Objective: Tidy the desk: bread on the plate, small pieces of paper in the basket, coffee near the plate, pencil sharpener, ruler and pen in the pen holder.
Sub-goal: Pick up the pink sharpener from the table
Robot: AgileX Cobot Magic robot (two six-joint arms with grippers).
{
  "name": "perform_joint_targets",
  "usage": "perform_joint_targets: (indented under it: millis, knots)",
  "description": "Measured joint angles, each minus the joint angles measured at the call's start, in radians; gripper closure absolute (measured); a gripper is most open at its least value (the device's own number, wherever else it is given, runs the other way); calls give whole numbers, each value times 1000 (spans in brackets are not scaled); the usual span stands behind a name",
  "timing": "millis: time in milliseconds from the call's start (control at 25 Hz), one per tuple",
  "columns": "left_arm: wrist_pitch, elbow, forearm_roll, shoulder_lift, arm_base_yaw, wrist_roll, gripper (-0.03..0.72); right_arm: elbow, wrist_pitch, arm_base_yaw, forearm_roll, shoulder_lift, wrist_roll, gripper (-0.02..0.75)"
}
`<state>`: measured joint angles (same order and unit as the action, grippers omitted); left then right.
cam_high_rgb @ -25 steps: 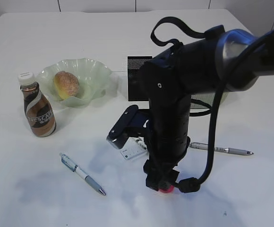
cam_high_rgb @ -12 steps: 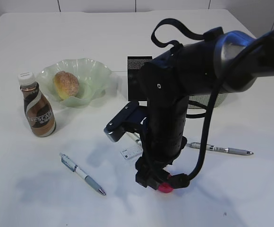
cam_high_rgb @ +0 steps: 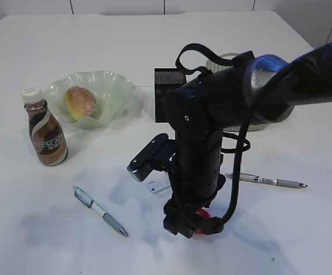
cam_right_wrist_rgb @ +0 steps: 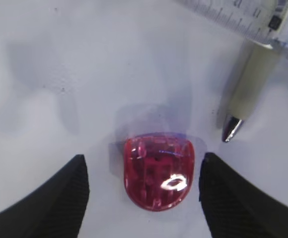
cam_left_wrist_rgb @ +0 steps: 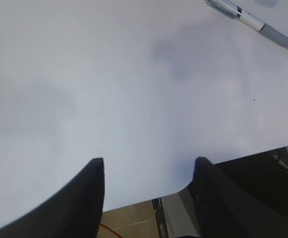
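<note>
A red pencil sharpener (cam_right_wrist_rgb: pixel 159 171) lies on the table between the fingers of my open right gripper (cam_right_wrist_rgb: pixel 144 157), which touch nothing. In the exterior view this gripper (cam_high_rgb: pixel 190 226) is low over the sharpener (cam_high_rgb: pixel 201 216). A clear ruler (cam_right_wrist_rgb: pixel 243 15) and a pen tip (cam_right_wrist_rgb: pixel 232 128) lie just beyond it. A second pen (cam_high_rgb: pixel 100 210) lies at the front left. The bread (cam_high_rgb: pixel 80 102) sits on the green plate (cam_high_rgb: pixel 117 91), with the coffee bottle (cam_high_rgb: pixel 47 134) beside it. My left gripper (cam_left_wrist_rgb: pixel 148 160) is open and empty over the table's edge.
A black mesh pen holder (cam_high_rgb: pixel 167 86) stands behind my right arm. A pale basket (cam_high_rgb: pixel 223 60) is mostly hidden by the arm. The silver pen (cam_high_rgb: pixel 269 181) lies right of the arm. The second pen also shows in the left wrist view (cam_left_wrist_rgb: pixel 253 21).
My right arm has shifted left and down. Its gripper now straddles the red sharpener, which has not moved.
</note>
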<state>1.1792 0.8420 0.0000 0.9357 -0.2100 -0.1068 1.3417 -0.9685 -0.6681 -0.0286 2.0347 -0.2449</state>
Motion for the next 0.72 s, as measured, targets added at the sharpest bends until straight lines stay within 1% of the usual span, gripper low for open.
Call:
perform_joint_targets:
  millis: [720]
  knots:
    - [-4, 0, 0, 0, 0, 0, 293, 0, 17, 0, -8, 54, 6, 196]
